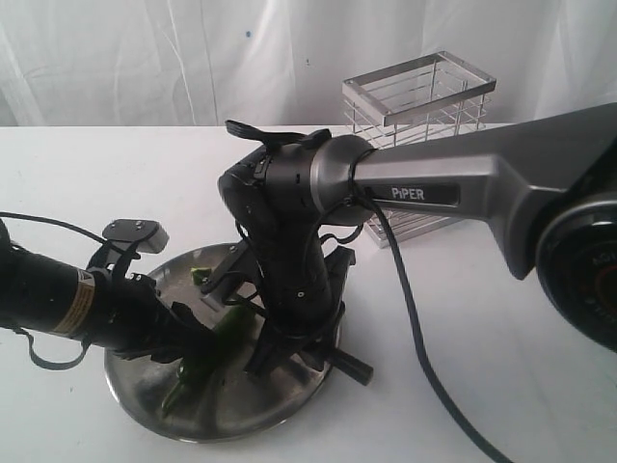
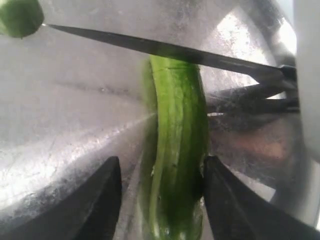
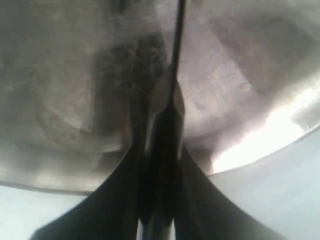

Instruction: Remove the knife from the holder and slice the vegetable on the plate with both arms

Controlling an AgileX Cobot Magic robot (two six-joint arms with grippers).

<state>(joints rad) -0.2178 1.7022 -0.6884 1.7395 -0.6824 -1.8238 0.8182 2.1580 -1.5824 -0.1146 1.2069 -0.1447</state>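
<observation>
Knife (image 2: 175, 50), slim and dark, tight in right tool (image 3: 161, 160); glossy green vegetable (image 2: 177, 150) inside part-open left tool (image 2: 162, 167).

- Left arm (image 1: 87, 304): low, reaching in; left gripper (image 2: 162, 165) jaws apart.
- Right arm (image 1: 463, 183): wrist bent down; right gripper (image 3: 161, 150) clamped on knife (image 3: 178, 30).

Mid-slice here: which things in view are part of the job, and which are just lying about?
In the job: knife, in the right tool; green chili, straddled by the left tool; steel plate.
Lying about: wire holder, knife already out; cut-off chili piece.
</observation>
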